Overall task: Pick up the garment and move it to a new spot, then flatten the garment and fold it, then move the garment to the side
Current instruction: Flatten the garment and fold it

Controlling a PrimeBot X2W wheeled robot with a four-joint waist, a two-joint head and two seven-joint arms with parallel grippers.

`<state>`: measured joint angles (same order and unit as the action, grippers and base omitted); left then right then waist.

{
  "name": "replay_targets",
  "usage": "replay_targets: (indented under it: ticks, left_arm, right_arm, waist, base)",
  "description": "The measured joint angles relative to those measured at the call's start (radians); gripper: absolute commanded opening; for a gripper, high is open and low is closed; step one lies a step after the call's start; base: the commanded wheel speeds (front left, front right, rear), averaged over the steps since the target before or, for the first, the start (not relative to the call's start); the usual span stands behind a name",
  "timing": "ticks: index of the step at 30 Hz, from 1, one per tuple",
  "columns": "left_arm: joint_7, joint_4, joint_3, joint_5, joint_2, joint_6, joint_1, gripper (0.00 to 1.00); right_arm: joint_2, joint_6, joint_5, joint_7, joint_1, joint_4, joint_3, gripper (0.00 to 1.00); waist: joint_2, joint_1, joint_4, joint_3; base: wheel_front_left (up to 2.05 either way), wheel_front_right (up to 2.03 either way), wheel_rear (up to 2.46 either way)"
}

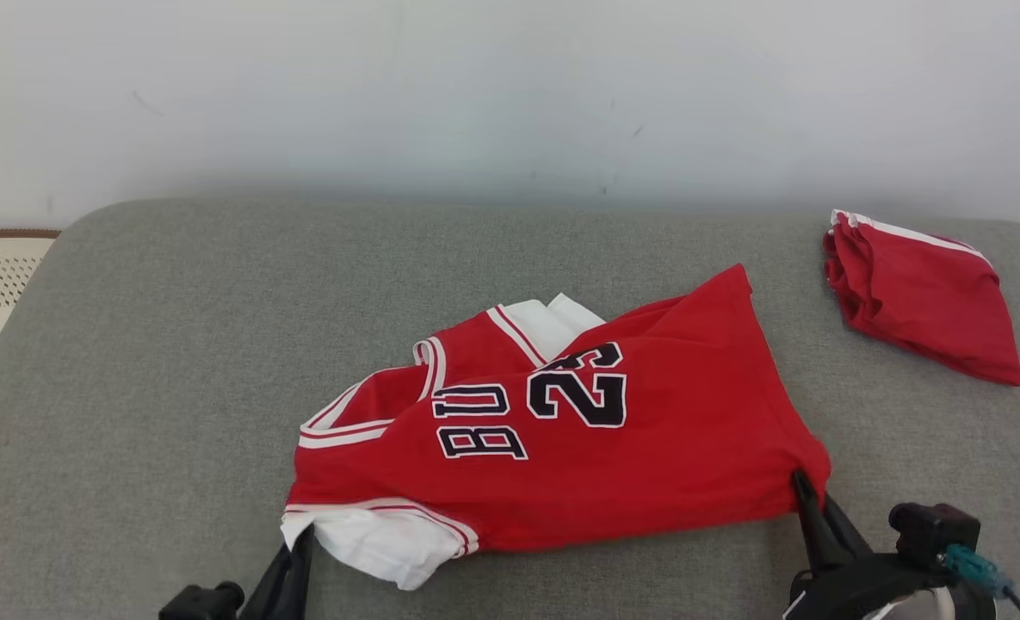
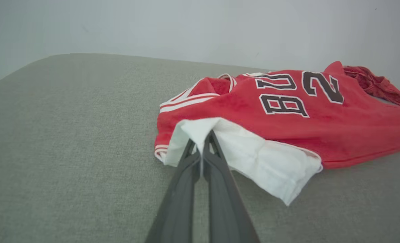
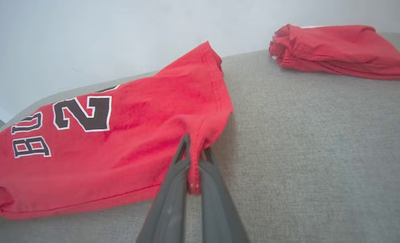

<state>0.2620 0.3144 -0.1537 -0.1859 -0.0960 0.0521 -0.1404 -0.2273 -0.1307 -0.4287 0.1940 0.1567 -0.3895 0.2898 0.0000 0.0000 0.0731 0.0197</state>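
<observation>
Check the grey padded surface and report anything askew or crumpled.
The red basketball jersey with black lettering lies skewed and bunched: its white flap sticks out at the near left, pinched by the left gripper; the right gripper pinches its red hem corner. The folded red garment looks tidy.

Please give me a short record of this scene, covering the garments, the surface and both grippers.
surface: grey padded surface, set against a pale wall
jersey: red with dark lettering, rumpled and not yet flat, lying mid-surface
left gripper: shut on the jersey's white sleeve
right gripper: shut on a pinched red corner of the jersey's hem
folded red garment: at the far right of the surface, apart from the jersey
task stage: jersey gripped at two points, not yet flattened or folded
</observation>
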Motion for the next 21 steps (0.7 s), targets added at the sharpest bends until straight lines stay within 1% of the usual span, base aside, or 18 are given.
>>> replay_targets:
  ticks: [2,4,8,11,14,17,19,21]
  left_arm:
    - [0.000,-0.040,0.005,0.002,-0.010,0.011,-0.004,0.00]
    - [0.000,-0.075,-0.004,0.013,-0.028,0.027,-0.028,0.00]
    - [-0.016,-0.124,-0.031,0.053,-0.095,0.045,-0.137,0.00]
    - [-0.054,-0.158,-0.046,0.070,-0.149,0.061,-0.252,0.00]
    - [-0.097,-0.181,-0.060,0.069,-0.193,0.070,-0.372,0.00]
    - [-0.130,-0.173,-0.078,0.043,-0.229,0.074,-0.500,0.00]
    - [-0.147,-0.154,-0.099,0.039,-0.261,0.077,-0.595,0.00]
    - [-0.160,-0.126,-0.114,-0.016,-0.272,0.077,-0.697,0.00]
  right_arm:
    - [-0.015,0.000,-0.016,-0.018,0.005,0.051,0.012,0.00]
    - [-0.020,0.000,-0.057,-0.033,0.024,0.104,0.026,0.00]
    - [-0.064,0.000,-0.091,-0.073,0.105,0.173,0.066,0.00]
    - [-0.084,0.000,-0.117,-0.097,0.211,0.195,0.092,0.00]
    - [-0.096,0.000,-0.152,-0.118,0.345,0.186,0.109,0.00]
    - [-0.101,0.000,-0.178,-0.136,0.494,0.133,0.129,0.00]
    - [-0.089,0.000,-0.219,-0.151,0.600,0.086,0.135,0.00]
    - [-0.078,0.000,-0.245,-0.161,0.706,0.029,0.146,0.00]
  waist:
    - [0.0000,-0.0001,-0.003,-0.003]
    - [0.0000,-0.0001,-0.006,-0.002]
    - [0.0000,-0.0001,-0.011,0.011]
    - [0.0000,0.0000,-0.017,0.031]
    - [0.0001,0.0000,-0.025,0.060]
    - [0.0001,0.0000,-0.033,0.099]
    - [0.0001,0.0001,-0.039,0.130]
    - [0.0001,0.0001,-0.044,0.163]
  base:
    - [0.00,0.00,0.00]
    - [0.00,0.00,0.00]
    - [0.00,0.00,0.00]
    - [0.00,0.00,0.00]
    - [0.00,0.00,0.00]
    - [0.00,0.00,0.00]
    - [0.00,0.00,0.00]
    - [0.00,0.00,0.00]
